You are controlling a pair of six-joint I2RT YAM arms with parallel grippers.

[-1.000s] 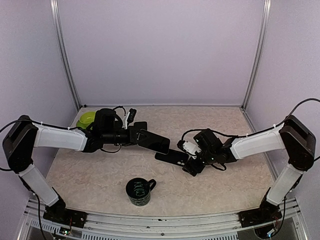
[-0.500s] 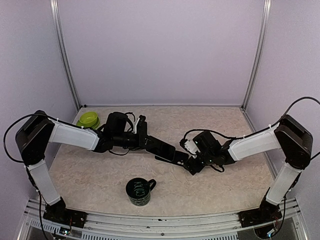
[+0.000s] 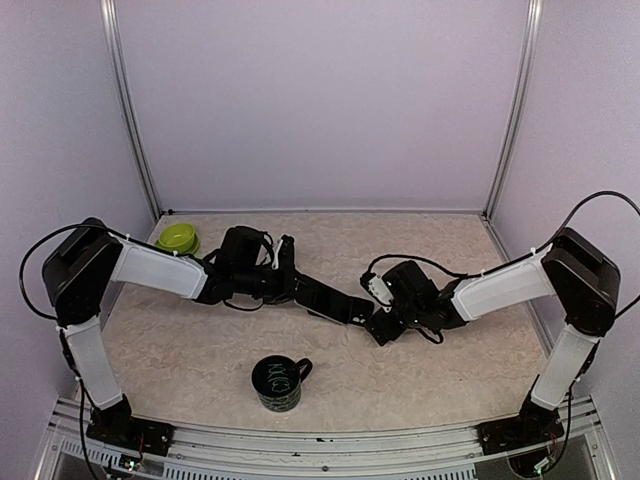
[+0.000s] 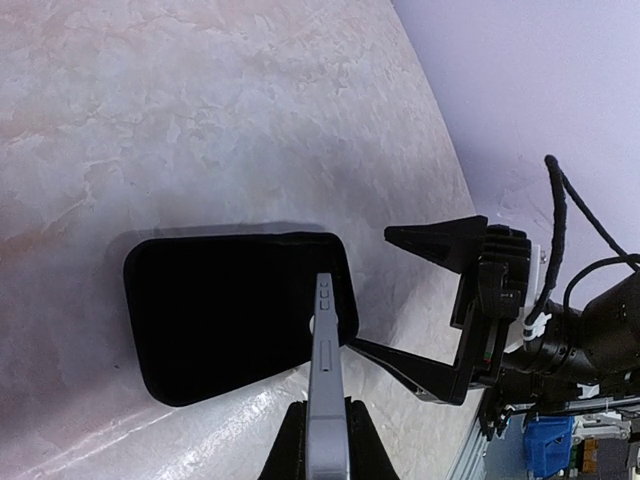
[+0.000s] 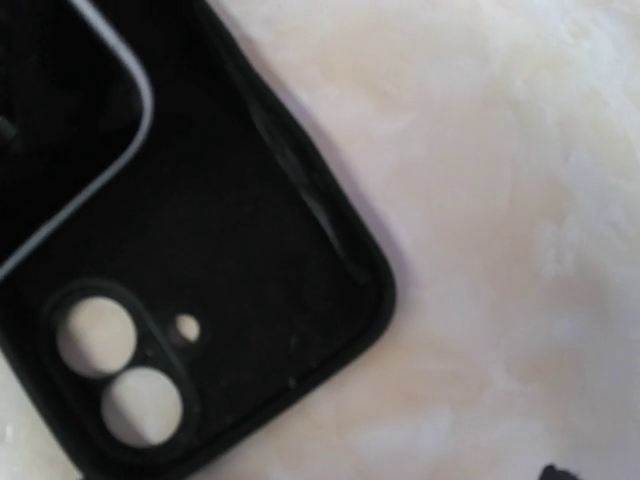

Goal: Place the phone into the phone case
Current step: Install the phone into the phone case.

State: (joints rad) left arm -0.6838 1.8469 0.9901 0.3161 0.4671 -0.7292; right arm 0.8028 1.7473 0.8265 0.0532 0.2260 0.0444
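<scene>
Left end effector [image 3: 292,285], clamped on the phone [image 4: 326,380], has carried it a few centimetres near the centre of the overhead view, its leading end now over the case [image 4: 220,310] lying flat on the bench [image 4: 200,100]. Right end effector [image 4: 432,300] has spread wide beside the case, holding nothing. Insertion appears imminent.

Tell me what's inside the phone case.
The phone has a corner over one end of the phone case; its camera-hole end is bare. Whether its edge touches the case floor is hidden.
</scene>
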